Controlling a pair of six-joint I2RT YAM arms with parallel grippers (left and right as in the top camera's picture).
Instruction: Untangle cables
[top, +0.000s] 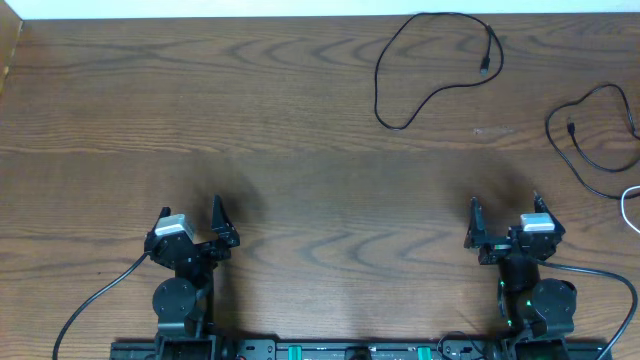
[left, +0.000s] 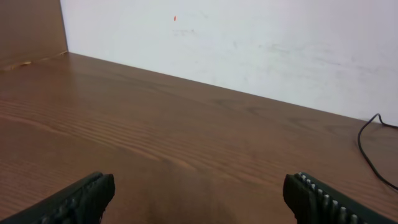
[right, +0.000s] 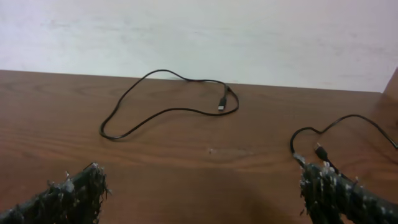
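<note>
Counter is brown wood. I see left claw and right claw at the near edge, both spread apart, well clear of the cables. Black cable loops far right of centre. Second black cable lies apart at right. White cable pokes in at the right edge.

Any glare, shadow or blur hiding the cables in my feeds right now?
Overhead: even light, no glare, only soft shadows on the table; looped black cable and second black cable read sharp, white cable cropped by the frame edge. Left wrist: left claw soft up close, wall bright. Right wrist: both black cables clear, right claw soft.
</note>
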